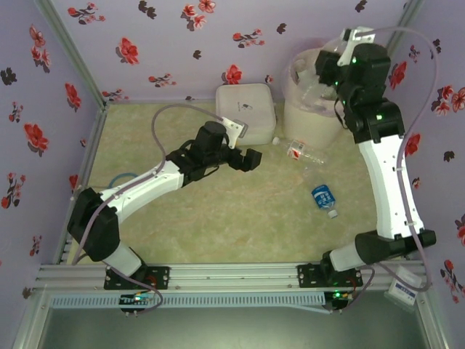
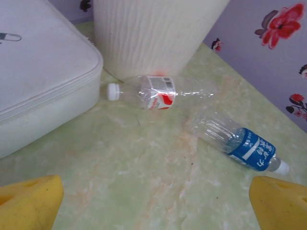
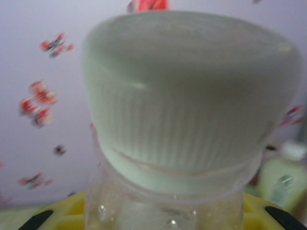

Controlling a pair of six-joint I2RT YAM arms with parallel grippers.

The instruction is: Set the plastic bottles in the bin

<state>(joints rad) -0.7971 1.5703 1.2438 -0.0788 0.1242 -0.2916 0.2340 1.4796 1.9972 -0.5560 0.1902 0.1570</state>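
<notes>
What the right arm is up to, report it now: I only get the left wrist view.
Observer: The right gripper hangs over the bin.
Operator: Tell me what it carries.
Observer: A clear bottle with a pale cap sits between its yellow fingers.
Operator: Give me the left arm's place.
Observer: The left gripper, open, sits by the white box's near edge, left of the red-labelled bottle and the blue-labelled bottle.

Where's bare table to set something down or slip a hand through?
Free: the front middle between the left arm and blue-label bottle; the back-left corner beside the white box. Crowded: box, bin, red-label bottle bunch together back right.
</notes>
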